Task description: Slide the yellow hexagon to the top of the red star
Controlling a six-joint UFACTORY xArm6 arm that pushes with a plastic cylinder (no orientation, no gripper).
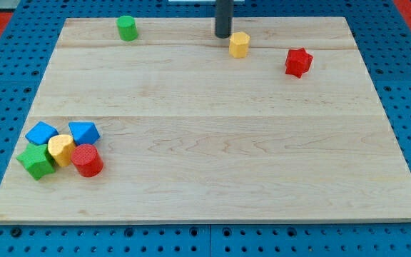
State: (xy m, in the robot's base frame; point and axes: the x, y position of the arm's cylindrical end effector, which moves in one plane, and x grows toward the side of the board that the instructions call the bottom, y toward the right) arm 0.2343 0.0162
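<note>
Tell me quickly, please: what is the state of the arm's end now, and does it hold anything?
No hand here: my tip is a bare rod end, holding nothing, just to the view's left of the yellow hexagon; whether they touch cannot be told.

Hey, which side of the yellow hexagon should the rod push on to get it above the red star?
Contact its left face, coming from the view's left. The yellow hexagon sits left of the red star, slightly higher, so a rightward push should work. My tip is already just left of it.

hexagon (239,44) left of star (298,62) | tool (223,36) just left of hexagon
</note>
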